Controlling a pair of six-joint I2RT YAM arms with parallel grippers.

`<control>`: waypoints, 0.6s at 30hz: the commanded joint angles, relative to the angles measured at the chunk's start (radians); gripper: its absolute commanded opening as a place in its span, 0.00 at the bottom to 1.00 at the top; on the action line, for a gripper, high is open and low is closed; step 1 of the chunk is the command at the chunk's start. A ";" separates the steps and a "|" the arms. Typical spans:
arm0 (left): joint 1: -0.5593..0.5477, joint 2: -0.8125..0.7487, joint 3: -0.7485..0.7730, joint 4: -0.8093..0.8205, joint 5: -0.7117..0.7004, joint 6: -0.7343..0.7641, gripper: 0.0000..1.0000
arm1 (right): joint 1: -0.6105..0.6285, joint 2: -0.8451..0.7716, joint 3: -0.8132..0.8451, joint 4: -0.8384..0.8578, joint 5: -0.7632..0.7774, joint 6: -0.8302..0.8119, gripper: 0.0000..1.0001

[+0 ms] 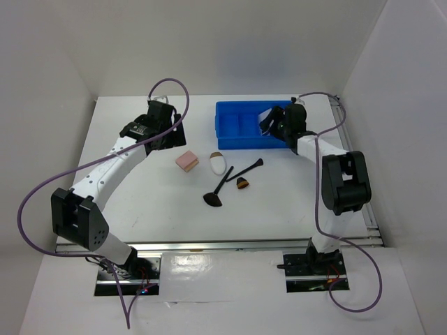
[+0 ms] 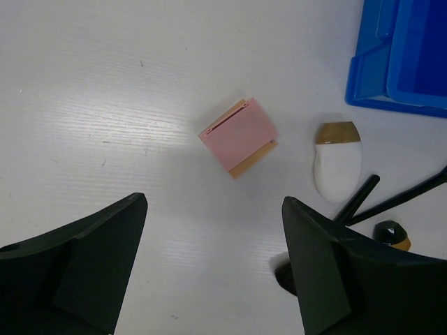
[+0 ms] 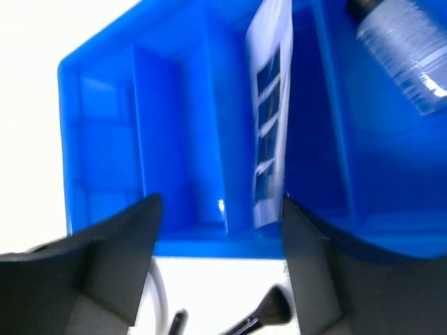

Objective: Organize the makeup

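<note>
The pink square sponge (image 1: 187,161) lies on the table, with the white egg-shaped piece (image 1: 218,165), two thin black brushes (image 1: 218,188) (image 1: 250,167) and the stubby orange-brown brush (image 1: 242,183) to its right. My left gripper (image 1: 167,134) hovers open and empty just behind the sponge. In the left wrist view, the sponge (image 2: 239,136) and egg piece (image 2: 337,164) lie ahead of that gripper (image 2: 213,265). My right gripper (image 3: 218,230) is open at the near wall of the blue bin (image 3: 174,237). The pale palette (image 3: 271,112) stands on edge inside, close to the right finger.
The blue divided bin (image 1: 230,137) stands at the back centre. A clear bottle with a black cap (image 3: 408,42) lies in its right compartment. A brush head (image 3: 272,307) shows just in front of the bin. White walls enclose the table on three sides.
</note>
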 commanded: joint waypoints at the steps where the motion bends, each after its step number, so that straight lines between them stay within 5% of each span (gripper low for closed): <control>1: -0.001 0.005 0.021 0.019 0.010 0.016 0.92 | 0.019 -0.047 0.065 -0.062 0.050 -0.078 0.78; 7: -0.001 0.005 0.012 0.019 0.010 0.016 0.92 | 0.050 -0.068 0.137 -0.137 0.122 -0.142 0.75; 11: -0.001 0.005 0.012 0.019 0.010 0.016 0.92 | 0.068 -0.103 0.157 -0.159 0.209 -0.164 0.54; 16: -0.001 0.005 0.012 0.029 0.020 0.016 0.92 | 0.077 -0.172 0.169 -0.168 0.248 -0.208 0.14; 18: -0.001 0.005 0.012 0.029 0.020 0.007 0.92 | 0.114 -0.186 0.179 -0.168 0.248 -0.245 0.13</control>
